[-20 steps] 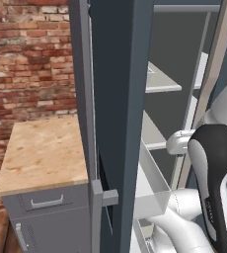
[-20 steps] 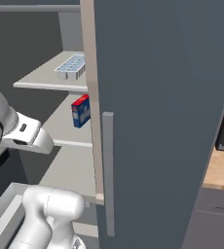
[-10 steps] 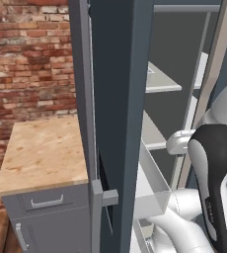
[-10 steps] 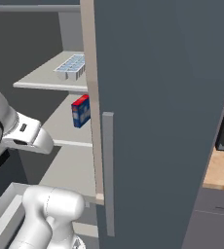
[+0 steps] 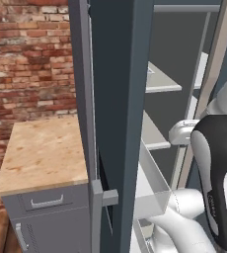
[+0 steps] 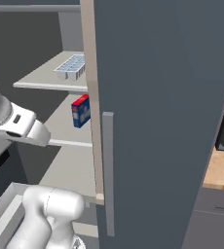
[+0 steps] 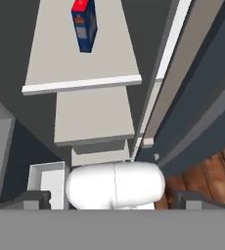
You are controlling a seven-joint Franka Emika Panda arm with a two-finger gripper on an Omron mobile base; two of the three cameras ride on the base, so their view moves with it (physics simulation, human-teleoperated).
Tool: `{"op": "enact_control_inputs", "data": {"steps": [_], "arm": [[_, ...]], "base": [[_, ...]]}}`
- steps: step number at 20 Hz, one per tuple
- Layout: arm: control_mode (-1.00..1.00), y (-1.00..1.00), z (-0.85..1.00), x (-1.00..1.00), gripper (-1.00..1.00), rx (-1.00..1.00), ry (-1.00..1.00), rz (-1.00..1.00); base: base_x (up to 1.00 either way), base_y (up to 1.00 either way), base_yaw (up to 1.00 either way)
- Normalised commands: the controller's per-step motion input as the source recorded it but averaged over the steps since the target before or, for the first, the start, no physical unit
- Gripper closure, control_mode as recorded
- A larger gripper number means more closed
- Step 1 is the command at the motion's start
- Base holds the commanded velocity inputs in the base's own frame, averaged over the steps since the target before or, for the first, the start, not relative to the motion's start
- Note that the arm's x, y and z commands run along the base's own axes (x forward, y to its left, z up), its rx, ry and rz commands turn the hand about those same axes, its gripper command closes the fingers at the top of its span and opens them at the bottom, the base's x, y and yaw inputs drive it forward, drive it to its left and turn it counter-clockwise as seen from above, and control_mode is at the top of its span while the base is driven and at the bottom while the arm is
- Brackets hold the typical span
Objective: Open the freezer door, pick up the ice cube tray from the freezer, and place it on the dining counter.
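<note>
The fingers (image 7: 112,199) stood spread wide with nothing between them, their dark tips low in the hand view and pointing down into the open freezer (image 6: 46,165) at the pale lower shelves.

Just beyond them, on the middle shelf (image 7: 80,73), stood the red-and-blue box (image 7: 84,25), upright near the far end. That is not the thing wanted.

The ice cube tray (image 6: 72,66) lay one shelf higher, on the upper shelf (image 6: 50,80), flat, its long axis running from the shelf's front edge back into the freezer and slightly to the right as the right base view showed it. It sat apart from the box, above and behind it.

By my reading, the tray lay up and away from the fingers, above where the wrist (image 6: 24,127) hung in front of the middle shelf. The coming move would call for the hand to rise and tip forward, so the fingers could close across the tray's short width.

The freezer door (image 5: 118,113) stood swung open at the left, so that step looked done. The closed plain door (image 6: 162,116) bounded the opening on the right.
</note>
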Motion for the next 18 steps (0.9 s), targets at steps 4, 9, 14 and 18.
{"op": "enact_control_inputs", "data": {"steps": [4,9,14,18], "arm": [[-1.00,0.00,0.85,-0.01,-1.00,0.08,0.00,-0.20],[-1.00,0.00,0.66,0.00,-1.00,0.15,-0.02,-0.27],[-1.00,0.00,0.10,0.00,-1.00,0.30,-0.13,-0.36],[-1.00,0.00,0.00,0.00,-1.00,0.33,-0.16,-0.38]], "base": [[0.00,0.00,0.00],[0.00,0.00,0.00],[0.00,0.00,0.00],[0.00,0.00,0.00]]}}
